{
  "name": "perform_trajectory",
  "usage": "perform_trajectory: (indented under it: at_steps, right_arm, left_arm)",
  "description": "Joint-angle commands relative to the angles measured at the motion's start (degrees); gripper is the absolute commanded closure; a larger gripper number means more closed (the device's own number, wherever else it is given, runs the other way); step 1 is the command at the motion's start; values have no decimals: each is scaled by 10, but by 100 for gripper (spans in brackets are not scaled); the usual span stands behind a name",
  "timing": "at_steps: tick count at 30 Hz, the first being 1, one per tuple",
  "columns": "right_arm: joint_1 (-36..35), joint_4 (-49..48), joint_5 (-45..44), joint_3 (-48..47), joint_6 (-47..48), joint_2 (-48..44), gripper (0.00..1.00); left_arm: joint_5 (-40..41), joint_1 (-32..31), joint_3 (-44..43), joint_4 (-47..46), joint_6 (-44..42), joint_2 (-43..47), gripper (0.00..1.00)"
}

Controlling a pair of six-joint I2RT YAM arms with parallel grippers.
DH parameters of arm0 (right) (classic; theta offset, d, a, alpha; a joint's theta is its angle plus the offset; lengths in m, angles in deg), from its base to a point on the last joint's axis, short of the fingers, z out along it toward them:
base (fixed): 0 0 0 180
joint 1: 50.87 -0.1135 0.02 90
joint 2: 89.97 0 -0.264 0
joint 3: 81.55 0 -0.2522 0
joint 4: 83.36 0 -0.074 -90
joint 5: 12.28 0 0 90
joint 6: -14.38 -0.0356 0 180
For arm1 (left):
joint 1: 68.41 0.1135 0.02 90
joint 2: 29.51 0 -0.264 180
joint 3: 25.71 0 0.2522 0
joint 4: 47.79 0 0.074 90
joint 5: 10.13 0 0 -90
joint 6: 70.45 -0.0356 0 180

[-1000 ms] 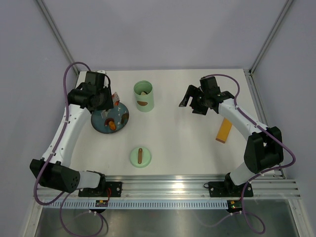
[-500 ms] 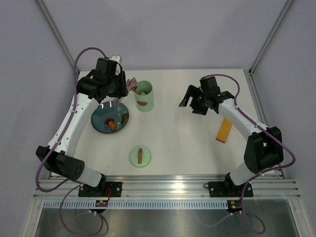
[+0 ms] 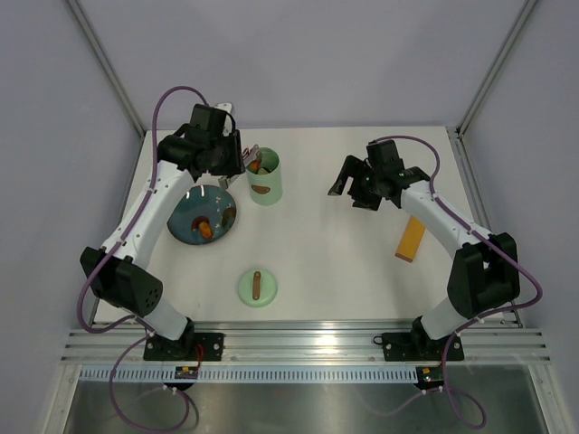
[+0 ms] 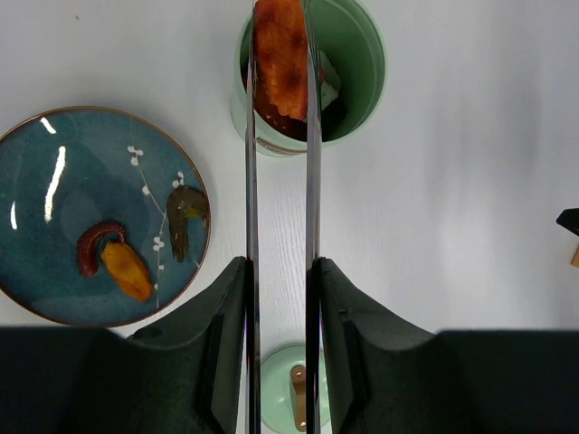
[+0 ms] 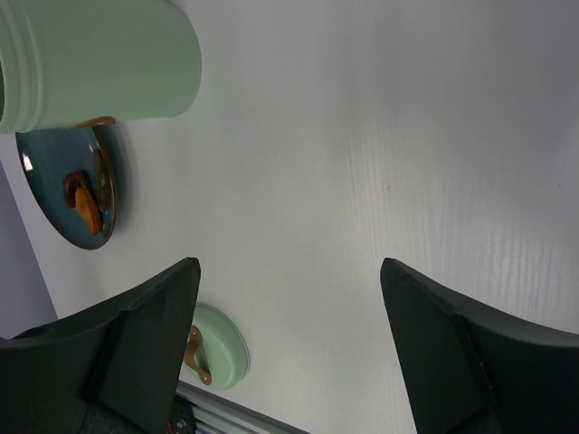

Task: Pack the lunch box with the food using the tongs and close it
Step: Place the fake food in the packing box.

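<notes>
1. Lunch box (image 3: 263, 176) stands upright and uncovered toward the far middle of the table (image 3: 344, 262), just right of the blue plate (image 4: 54, 181). I can see something dark inside it, partly hidden.
2. Its lid (image 3: 257, 287) lies well apart near the front edge, brown handle up.
3. The tongs (image 4: 251, 208) are squeezed narrow, their tips pinching an orange-red piece of food (image 4: 280, 59) over the near rim of the box's mouth.
4. My left gripper (image 4: 280, 267) clamps the tongs, one finger pressed against each silver arm.
5. On the plate I count an orange piece (image 4: 125, 271) touching a red curl (image 4: 90, 244), and a dark piece (image 4: 185, 212) just beside them.
6. My right gripper (image 5: 289, 267) hangs over bare table right of the box, jaws spread wide and holding nothing.
7. An orange-yellow strip (image 3: 411, 238) lies flat near the right edge.
</notes>
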Motion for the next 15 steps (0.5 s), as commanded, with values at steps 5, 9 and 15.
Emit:
perform_trajectory:
  at_steps: [5, 9, 15]
  right_arm:
    - [-5, 9, -15, -3, 3, -29, 11]
    - [-6, 9, -15, -3, 3, -28, 11]
    - [-5, 9, -16, -3, 3, -29, 11]
  left_arm:
    - [-13, -2, -25, -41, 2, 6, 56]
    - [-14, -3, -25, -41, 3, 6, 53]
    - [-14, -4, -29, -40, 2, 9, 63]
